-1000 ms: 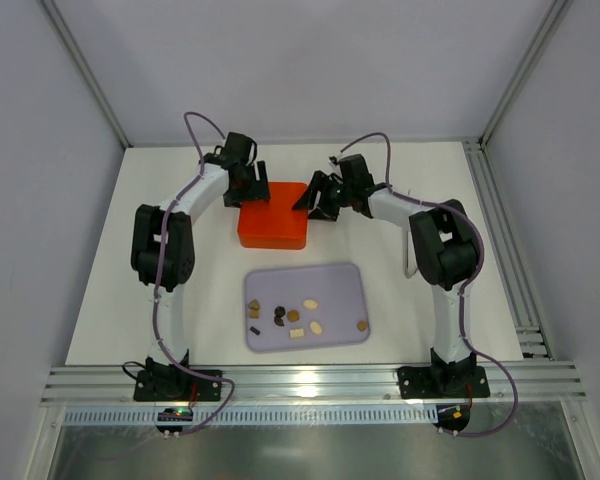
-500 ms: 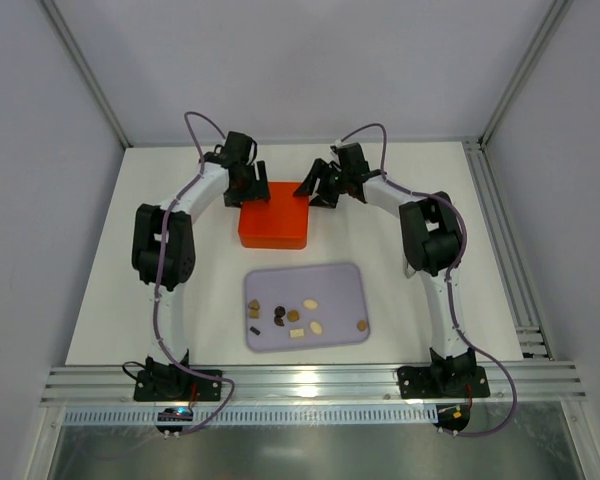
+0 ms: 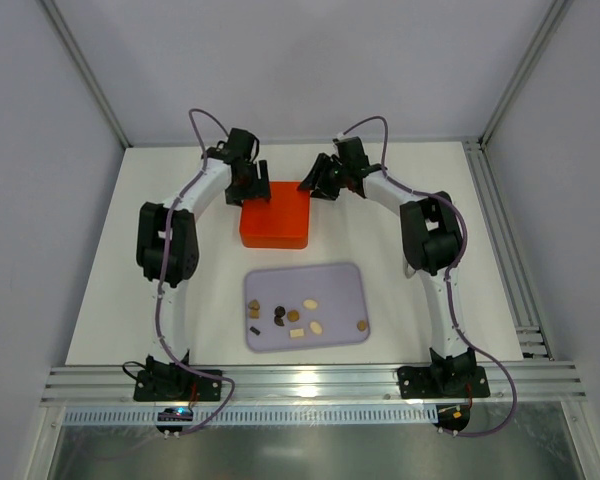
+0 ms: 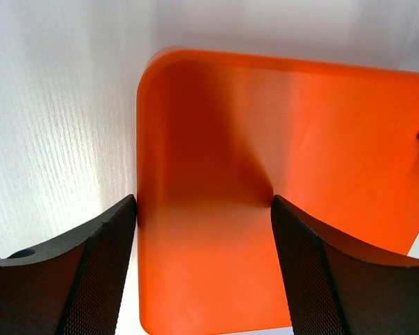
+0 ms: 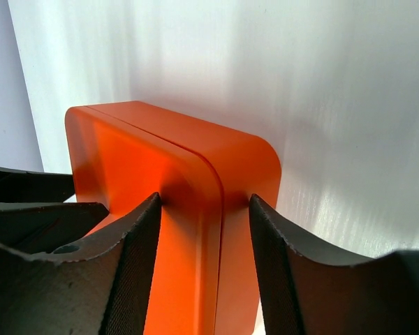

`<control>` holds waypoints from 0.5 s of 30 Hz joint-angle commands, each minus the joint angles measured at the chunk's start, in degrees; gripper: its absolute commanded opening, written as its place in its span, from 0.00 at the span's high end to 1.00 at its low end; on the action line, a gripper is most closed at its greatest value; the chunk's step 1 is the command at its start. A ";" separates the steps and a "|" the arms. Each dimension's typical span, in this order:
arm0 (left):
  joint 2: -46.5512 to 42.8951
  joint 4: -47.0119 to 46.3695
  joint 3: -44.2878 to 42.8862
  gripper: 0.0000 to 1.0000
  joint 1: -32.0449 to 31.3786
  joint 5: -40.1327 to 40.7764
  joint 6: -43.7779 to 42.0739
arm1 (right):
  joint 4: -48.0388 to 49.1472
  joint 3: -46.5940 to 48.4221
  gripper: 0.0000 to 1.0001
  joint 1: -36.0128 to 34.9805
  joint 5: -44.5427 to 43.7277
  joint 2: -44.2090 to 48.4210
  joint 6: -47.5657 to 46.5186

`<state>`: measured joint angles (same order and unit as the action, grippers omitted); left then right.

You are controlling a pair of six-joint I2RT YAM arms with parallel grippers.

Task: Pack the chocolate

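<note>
Overhead view: I see one orange box (image 3: 276, 218), closed, at the far middle of the table (image 3: 220, 280), and one lavender tray (image 3: 340, 280) just near of it, apart from it. The chocolate (image 3: 293, 316) lies loose on the tray, none in the box that I can see. I count ten pieces: about three dark, two cream-white and the rest tan. They are small at this range, so the colour split is approximate. Nine cluster in the tray's left and middle; one tan piece sits alone toward its right.

Both arms reach to the box's far end. The left gripper (image 3: 252, 188) is at its far-left corner and the right gripper (image 3: 317, 186) at its far-right corner.

Wrist views only:
- Left wrist: the jaws are spread and released. One finger is at the box's outer edge, the other over its flat top.
- Right wrist: a seam (image 5: 221, 209) runs round the box's rounded corner. The fingers straddle that corner closely, and I cannot tell whether they are clamped on it.

Neither wrist view shows the tray or the chocolate.
</note>
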<state>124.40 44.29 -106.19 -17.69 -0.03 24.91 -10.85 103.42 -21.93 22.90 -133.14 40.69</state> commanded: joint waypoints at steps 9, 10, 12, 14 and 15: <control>11.57 16.08 -0.67 0.27 -3.75 4.25 -6.27 | -9.44 3.89 0.63 -1.27 -5.32 -3.17 -2.45; 11.92 16.35 -1.12 0.27 -3.93 4.43 -6.27 | -10.84 4.94 0.67 -1.36 -5.32 -3.52 -2.54; 12.18 16.79 -1.82 0.27 -4.10 4.25 -6.45 | -11.82 5.57 0.72 -1.44 -5.23 -3.79 -2.63; 12.53 17.05 -2.26 0.27 -4.19 4.34 -6.54 | -12.18 5.13 0.75 -1.80 -4.97 -3.44 -2.19; 12.80 17.40 -2.53 0.27 -4.28 4.43 -6.80 | -11.91 4.43 0.76 -1.97 -4.97 -3.01 -2.19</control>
<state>128.05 50.04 -113.16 -19.18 2.37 22.04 -17.34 108.36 -21.96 20.05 -133.91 40.18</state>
